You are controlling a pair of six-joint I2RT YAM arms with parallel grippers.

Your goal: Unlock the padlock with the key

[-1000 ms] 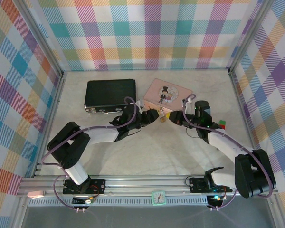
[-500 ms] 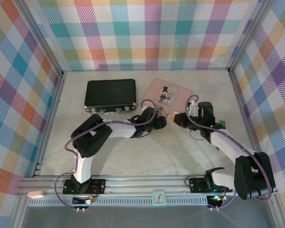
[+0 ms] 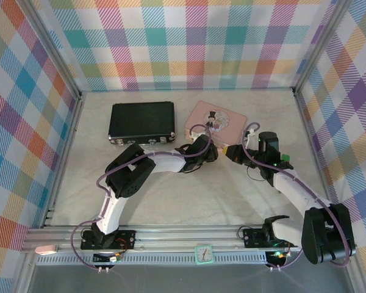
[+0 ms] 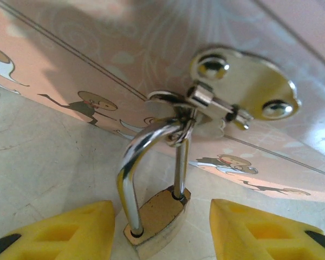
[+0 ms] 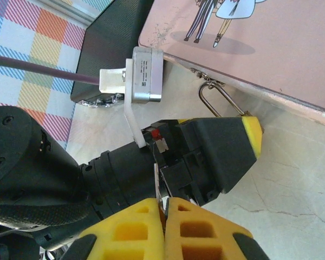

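A small clock (image 3: 203,253) sits on the rail (image 3: 171,235) at the near edge, between the two arm bases. From there both arms reach up the table (image 3: 189,195) and meet just past its middle, tips facing each other.

The right gripper (image 5: 163,230) is closed tight, its yellow fingers pressed flat together. A thin metal sliver stands out of the seam between them, seen edge-on; it looks to be the key (image 5: 158,187), pinched there. It points toward the left gripper (image 4: 162,241), and I cannot tell whether it touches it.

The left gripper is about half open and holds nothing. Its yellow fingers (image 4: 70,233) stand one on each side of the padlock (image 4: 157,219), with a gap on both sides. The padlock's brass body sits low, close to the table, and tilted. Both legs of its silver shackle (image 4: 131,168) are seated in the body. The shackle runs up through the ring of the clasp (image 4: 233,92) on the near wall of the tin (image 3: 229,122).

The pink tin, printed with little cartoon figures, lies flat just beyond the grippers. A black case (image 3: 141,119) lies to its left, near but apart from it. Checked walls (image 3: 183,43) close the space behind.
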